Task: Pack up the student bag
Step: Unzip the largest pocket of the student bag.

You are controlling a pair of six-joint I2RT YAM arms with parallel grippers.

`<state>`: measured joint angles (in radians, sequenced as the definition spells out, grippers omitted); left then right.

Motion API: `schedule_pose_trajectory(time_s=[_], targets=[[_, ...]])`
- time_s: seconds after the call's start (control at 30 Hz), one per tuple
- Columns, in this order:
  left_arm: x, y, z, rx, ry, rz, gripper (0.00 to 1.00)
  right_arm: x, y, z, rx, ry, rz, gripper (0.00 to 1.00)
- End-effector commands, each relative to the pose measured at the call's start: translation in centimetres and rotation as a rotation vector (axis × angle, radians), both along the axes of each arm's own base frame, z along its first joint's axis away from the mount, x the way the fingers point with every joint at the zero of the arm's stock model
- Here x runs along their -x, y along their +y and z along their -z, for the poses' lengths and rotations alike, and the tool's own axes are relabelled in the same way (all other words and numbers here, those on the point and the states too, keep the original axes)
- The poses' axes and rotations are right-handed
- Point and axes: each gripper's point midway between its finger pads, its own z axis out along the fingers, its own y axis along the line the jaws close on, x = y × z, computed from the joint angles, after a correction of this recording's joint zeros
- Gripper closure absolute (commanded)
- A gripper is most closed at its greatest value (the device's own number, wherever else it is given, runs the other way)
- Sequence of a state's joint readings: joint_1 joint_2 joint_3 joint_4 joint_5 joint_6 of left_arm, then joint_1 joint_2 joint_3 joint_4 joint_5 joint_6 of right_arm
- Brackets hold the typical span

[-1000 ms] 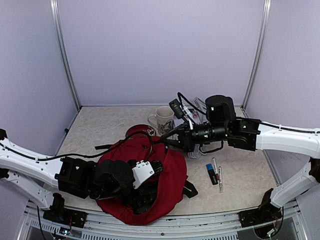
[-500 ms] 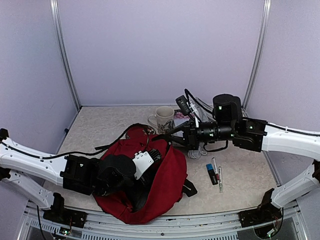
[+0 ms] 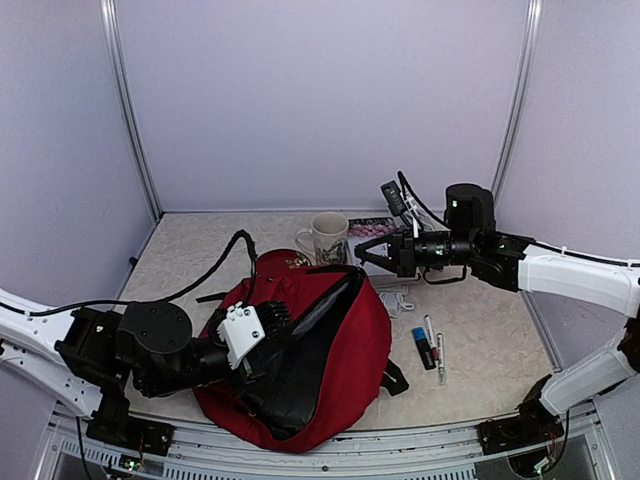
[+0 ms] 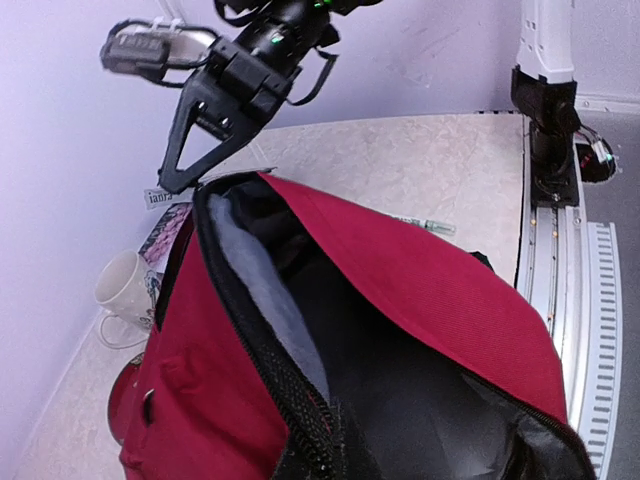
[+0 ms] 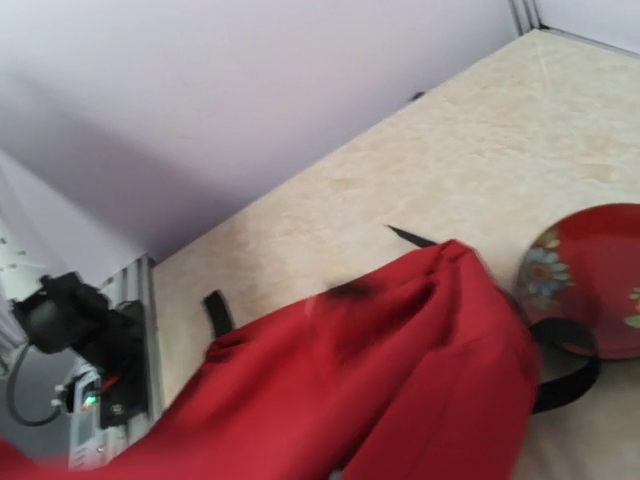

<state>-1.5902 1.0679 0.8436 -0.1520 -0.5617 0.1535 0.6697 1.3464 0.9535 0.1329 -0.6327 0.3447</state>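
Both pinching the student bag (image 3: 355, 345) rim, left gripper (image 3: 274, 319) and right gripper (image 3: 362, 250) hold it open; next, one probably must fetch the mug (image 3: 328, 238) beside the right.

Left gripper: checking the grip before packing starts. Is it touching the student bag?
Touching. The top view shows the left gripper shut on the zipper rim of the student bag, with no gap.
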Motion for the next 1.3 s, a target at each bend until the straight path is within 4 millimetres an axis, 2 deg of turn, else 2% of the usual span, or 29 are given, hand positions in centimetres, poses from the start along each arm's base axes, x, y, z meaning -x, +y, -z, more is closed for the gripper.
schedule_pose_trajectory(time_s=[0.0, 0.17, 0.27, 0.37, 0.4, 0.47, 0.53, 0.63, 0.77, 0.83, 0.97, 1.1, 1.17, 1.27], targets=[[2.6, 0.7, -3.3, -0.025, -0.101, 0.12, 1.0, -7.1, -2.2, -1.4, -0.014, -0.132, 0.16, 1.0], [-0.3, 3.5, -6.2, 0.031, -0.171, 0.013, 1.0, -3.6, 0.1, -3.4, -0.041, -0.232, 0.013, 1.0], [-1.2, 4.0, -7.5, 0.109, -0.166, 0.01, 1.0, -3.5, 0.5, -2.8, -0.025, -0.251, 0.023, 1.0], [-0.9, 3.2, -8.9, 0.174, -0.197, 0.034, 1.0, -4.4, 1.3, -1.3, -0.039, -0.213, 0.025, 1.0], [-0.7, 2.8, -10.0, 0.199, -0.214, 0.044, 1.0, -4.7, 1.8, -0.5, -0.041, -0.193, 0.019, 1.0], [0.1, 1.9, -12.2, 0.226, -0.247, 0.088, 1.0, -4.8, 2.5, -0.5, -0.068, -0.185, -0.003, 1.0], [1.2, 1.1, -14.3, 0.253, -0.276, 0.156, 1.0, -4.4, 3.2, -1.2, -0.103, -0.195, -0.032, 1.0], [3.0, 0.4, -16.5, 0.3, -0.314, 0.265, 1.0, -3.8, 4.3, -2.0, -0.138, -0.223, -0.069, 1.0], [6.4, 0.9, -18.9, 0.379, -0.381, 0.413, 1.0, -4.3, 4.7, -1.0, -0.121, -0.226, -0.059, 1.0], [6.8, 1.9, -19.7, 0.408, -0.407, 0.414, 1.0, -4.9, 4.5, -0.2, -0.106, -0.226, -0.041, 1.0], [5.2, 3.7, -19.8, 0.422, -0.408, 0.346, 1.0, -6.5, 4.4, 0.9, -0.109, -0.191, -0.023, 1.0], [5.2, 5.3, -21.1, 0.473, -0.395, 0.348, 1.0, -8.2, 4.6, 1.1, -0.105, -0.182, 0.019, 1.0], [3.7, 6.5, -21.5, 0.474, -0.39, 0.257, 1.0, -8.4, 4.0, 0.2, -0.118, -0.196, 0.056, 1.0], [0.5, 8.6, -20.8, 0.438, -0.399, 0.091, 1.0, -8.0, 2.5, -1.1, -0.123, -0.237, 0.122, 1.0]])
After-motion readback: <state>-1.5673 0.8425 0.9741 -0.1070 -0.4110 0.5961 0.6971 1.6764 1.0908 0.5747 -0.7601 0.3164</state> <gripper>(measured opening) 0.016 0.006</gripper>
